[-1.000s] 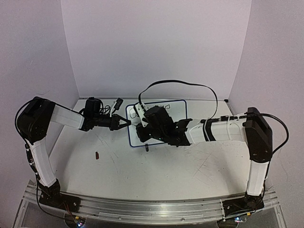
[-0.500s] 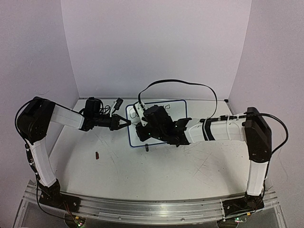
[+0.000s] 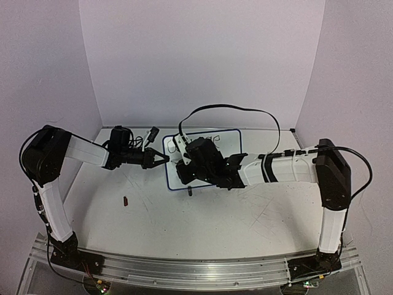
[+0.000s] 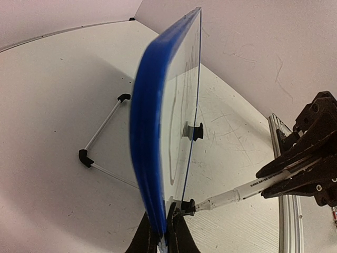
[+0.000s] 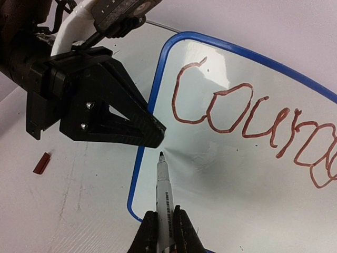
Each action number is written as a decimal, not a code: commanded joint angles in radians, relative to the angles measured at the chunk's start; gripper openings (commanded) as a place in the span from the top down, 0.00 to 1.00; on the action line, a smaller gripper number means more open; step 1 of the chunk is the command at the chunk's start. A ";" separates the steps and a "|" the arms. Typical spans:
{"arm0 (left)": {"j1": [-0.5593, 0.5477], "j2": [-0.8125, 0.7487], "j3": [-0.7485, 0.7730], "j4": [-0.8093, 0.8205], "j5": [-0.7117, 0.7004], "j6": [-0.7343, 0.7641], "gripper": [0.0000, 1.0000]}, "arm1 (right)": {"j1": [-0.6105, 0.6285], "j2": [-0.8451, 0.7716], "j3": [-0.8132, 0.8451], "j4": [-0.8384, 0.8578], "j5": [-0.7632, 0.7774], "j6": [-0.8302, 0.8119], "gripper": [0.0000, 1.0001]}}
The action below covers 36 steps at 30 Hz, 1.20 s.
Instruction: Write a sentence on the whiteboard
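The whiteboard (image 3: 230, 146) stands near the table's back, tilted, with a blue frame (image 4: 145, 132). My left gripper (image 3: 164, 160) is shut on its left edge (image 4: 164, 232). My right gripper (image 3: 185, 173) is shut on a white marker (image 5: 164, 190), which also shows in the left wrist view (image 4: 247, 187). The marker's dark tip (image 5: 160, 154) is at the board's surface (image 5: 237, 179) near its left edge, below the writing. The sentence (image 5: 242, 121) shows as reddish loopy letters "Coura", cut off at the right. No second line of words shows.
A small red-brown cap (image 3: 125, 200) lies on the table at the left, also seen in the right wrist view (image 5: 41, 163). A black cable (image 3: 233, 106) loops above the board. A wire stand with black ends (image 4: 100, 132) props the board from behind.
My right gripper has shifted slightly down and left over the board, uncovering more of the writing at its top. The left gripper and the board have not moved.
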 commanded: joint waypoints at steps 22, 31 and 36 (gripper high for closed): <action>0.000 -0.006 0.026 -0.062 -0.158 0.073 1.00 | -0.004 0.026 0.047 -0.027 0.042 0.007 1.00; 0.000 -0.009 0.025 -0.063 -0.159 0.073 1.00 | -0.003 0.016 0.014 -0.035 0.033 0.034 1.00; -0.002 -0.009 0.025 -0.063 -0.159 0.073 1.00 | -0.003 0.004 -0.004 -0.039 0.031 0.044 1.00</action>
